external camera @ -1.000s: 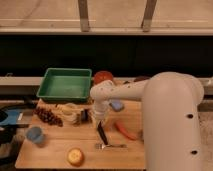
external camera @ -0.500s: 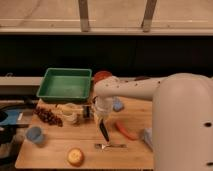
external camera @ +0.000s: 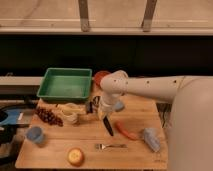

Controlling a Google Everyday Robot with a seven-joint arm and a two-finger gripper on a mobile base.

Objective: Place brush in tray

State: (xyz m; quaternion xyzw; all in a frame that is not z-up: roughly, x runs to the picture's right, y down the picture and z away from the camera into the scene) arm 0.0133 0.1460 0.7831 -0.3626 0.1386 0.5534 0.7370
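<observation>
White arm is reaching in from the right across the wooden counter, wrist bending downward near the middle of the surface. The pincer is pointing down, its fingers pressed together and pinching the upper end of the brush. The brush is hanging below it, slim and dark, tilting slightly with its lower end toward the right; whether that tip is touching the wood or hovering just above it cannot be told. The brush is sitting outside the tray, which is lying at the back left of the counter, green and rectangular with raised sides, well to the upper left of the pincer. An orange bowl is standing just beside the tray's right end, partly behind the arm. A small blue dish is peeking out on the right of the wrist. A silver fork is lying flat in front of the brush, apart from it. An orange-red item is lying just right of the brush's lower end, and a pale blue-grey object is resting farther right. Dark grapes and a yellowish item are lying in front of the tray. A blue cup is standing near the left edge, a yellow round fruit near the front edge.
</observation>
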